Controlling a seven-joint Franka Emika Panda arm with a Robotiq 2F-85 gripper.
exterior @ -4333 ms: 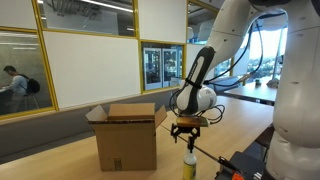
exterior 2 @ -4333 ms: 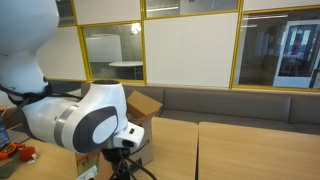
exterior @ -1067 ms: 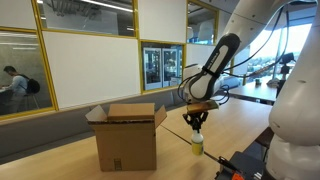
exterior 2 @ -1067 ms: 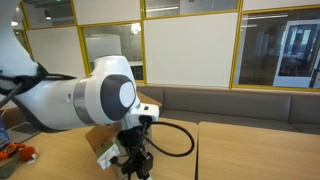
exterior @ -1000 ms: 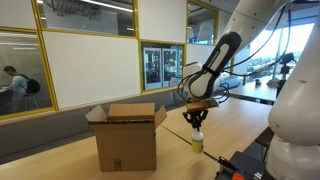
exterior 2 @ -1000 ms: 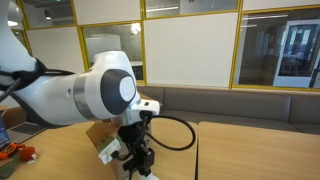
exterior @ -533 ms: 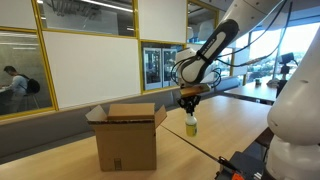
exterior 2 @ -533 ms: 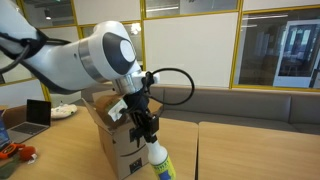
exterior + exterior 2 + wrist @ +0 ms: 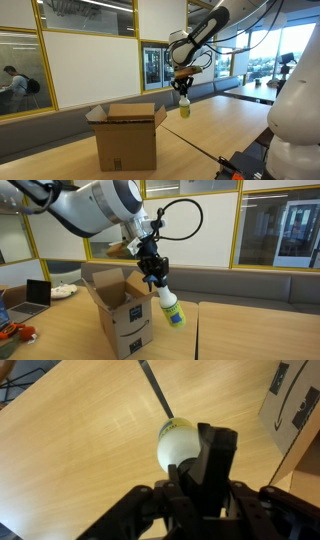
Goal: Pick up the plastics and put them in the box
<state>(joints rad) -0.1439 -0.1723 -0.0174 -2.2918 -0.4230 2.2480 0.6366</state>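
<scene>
While a light wooden table (image 9: 245, 118) fills the foreground, glass walls with yellow frames and a grey bench (image 9: 240, 280) close off the room behind it. The box (image 9: 127, 137) stands on the table with its flaps up. In an exterior view, a laptop (image 9: 38, 292) and a whitish crumpled heap (image 9: 64, 292) lie at its 9 o'clock; whether that heap is plastic film cannot be told.

The arm reaches in from 1 o'clock, wrist bent so that the gripper (image 9: 183, 92) points down, high above the tabletop. Its fingers (image 9: 214, 458) are pinched on the neck of a white and yellow-green bottle (image 9: 170, 307). The bottle hangs clear of the table at the box's 2 o'clock, its base tilted toward 5 o'clock.
</scene>
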